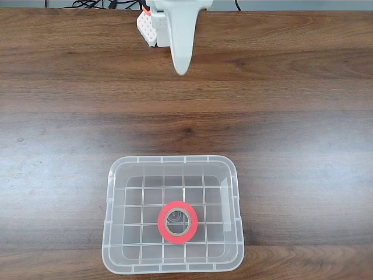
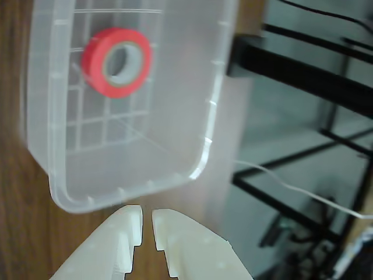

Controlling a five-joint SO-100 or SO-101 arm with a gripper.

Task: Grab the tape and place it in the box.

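Tape [image 1: 178, 221] lies flat on the gridded floor of the clear box [image 1: 114, 175], a little toward its near side in the fixed view. That box sits at the table's [image 1: 303, 116] near edge. Up at the far edge, well apart, the gripper [image 2: 147, 217] holds nothing, its fingers [image 2: 131, 224] almost closed together.

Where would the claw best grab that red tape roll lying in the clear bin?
Probably from straight above, across the ring's wall: one finger in the hollow core, the other outside. The tape lies flat on the floor of the box, hole facing up and clear of the walls, which would likely block a sideways approach. The gripper holds nothing.
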